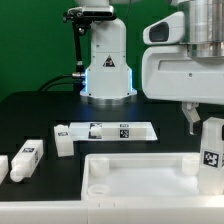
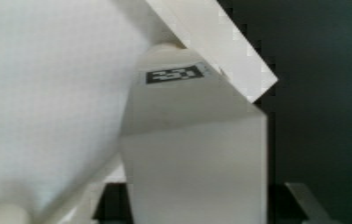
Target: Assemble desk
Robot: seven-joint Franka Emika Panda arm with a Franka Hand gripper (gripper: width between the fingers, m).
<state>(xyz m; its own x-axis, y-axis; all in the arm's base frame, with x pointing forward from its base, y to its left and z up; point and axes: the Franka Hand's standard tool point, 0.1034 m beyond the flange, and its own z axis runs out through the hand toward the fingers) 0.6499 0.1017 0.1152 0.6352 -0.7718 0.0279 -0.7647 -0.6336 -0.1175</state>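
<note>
While the gripper [image 1: 200, 118] hangs over it, one leg [image 1: 210, 150] stands up at a corner of the tabletop [image 1: 140, 158].
You have this leg upright, long side going up and down, at the corner on the exterior view's right, just under the gripper. In the wrist view it runs out from between the two dark fingers [image 2: 301, 200], and they squeeze it. I think the next move needs the leg straight over its corner hole. The other legs [image 1: 28, 158] lie far off.
</note>
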